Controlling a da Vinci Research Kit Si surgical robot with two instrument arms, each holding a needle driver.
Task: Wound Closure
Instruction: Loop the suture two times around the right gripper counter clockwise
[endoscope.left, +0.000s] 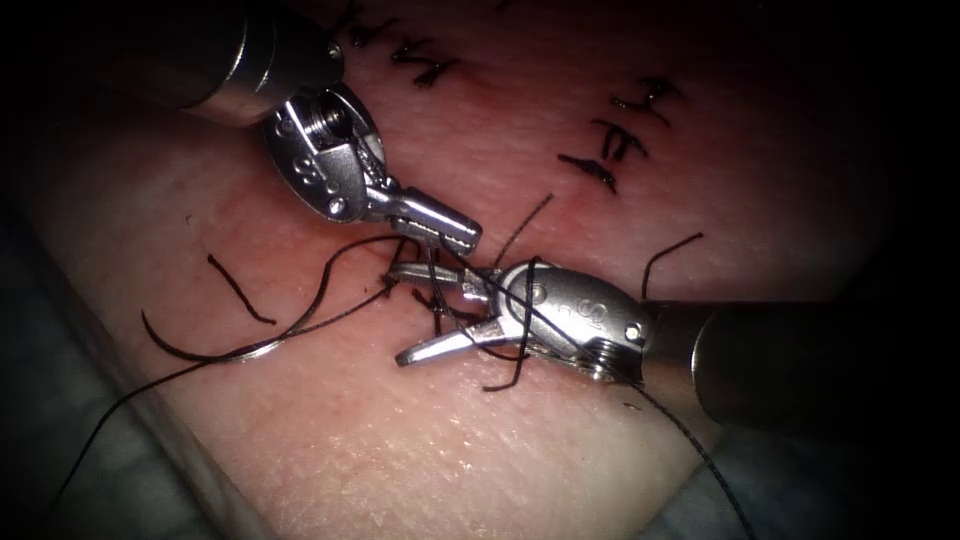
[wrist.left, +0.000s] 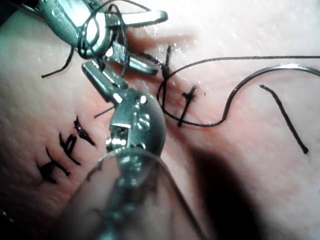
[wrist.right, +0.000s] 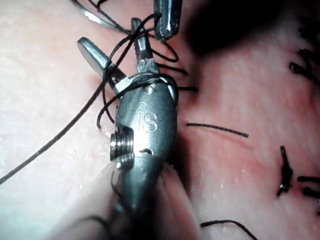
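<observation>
Steel jaws of the right tool (endoscope.left: 440, 315) stand spread, one blade near the cut (endoscope.left: 420, 290), the other angled lower, with thread (endoscope.left: 330, 290) looped about them and around the tool's body; whether any strand is gripped I cannot tell. Just above, the left tool (endoscope.left: 455, 232) has its jaws pressed together at the cut's top; whether they pinch thread is also unclear. Judging from the loops, a knot is being worked here, so it would pay to keep the wraps from slipping off the blades and to hold tension even on both strands. Outward, the needle (endoscope.left: 200, 350) lies free on the tissue (endoscope.left: 400, 440), left of the cut, a silver curve held by neither tool and not in the tissue. The cut looks short and reddened, with dark stitches crossing it; cut ends (endoscope.left: 240, 290) lie loose nearby, and finished stitches (endoscope.left: 620, 140) sit well apart
</observation>
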